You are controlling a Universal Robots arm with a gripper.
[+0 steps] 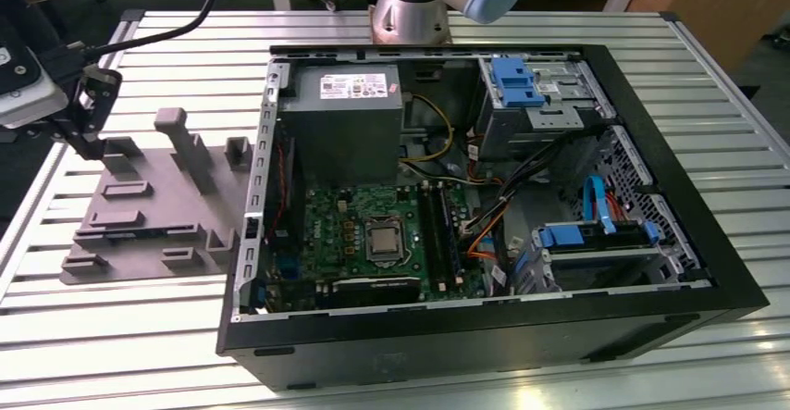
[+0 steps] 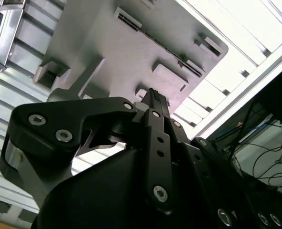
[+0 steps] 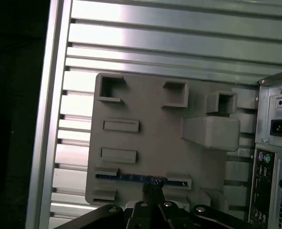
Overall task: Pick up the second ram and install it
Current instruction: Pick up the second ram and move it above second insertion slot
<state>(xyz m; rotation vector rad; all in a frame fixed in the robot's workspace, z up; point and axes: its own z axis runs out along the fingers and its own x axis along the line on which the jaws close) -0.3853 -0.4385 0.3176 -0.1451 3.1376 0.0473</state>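
Note:
The second ram (image 3: 126, 177) is a thin dark blue-green strip standing on edge in a slot of the grey fixture tray (image 3: 146, 119), at the end of the tray farthest from its tall post. My gripper (image 3: 151, 187) hangs over the middle of that strip with its fingers drawn together; they do not touch it. In the exterior view the gripper (image 1: 91, 146) is raised over the tray (image 1: 148, 216) at that view's left, outside the computer case. The second wrist view has the closed fingertips (image 2: 153, 93) clear above the tray's surface (image 2: 131, 57).
The open black computer case (image 1: 494, 336) lies on the slatted aluminium table (image 1: 124, 336). Inside are the green motherboard (image 1: 358, 211), long black memory slots (image 1: 438, 234), the grey power-supply box (image 1: 342, 105), blue drive cages (image 1: 519, 81) and loose cables. The tray's tall posts (image 1: 183, 142) stand near the gripper.

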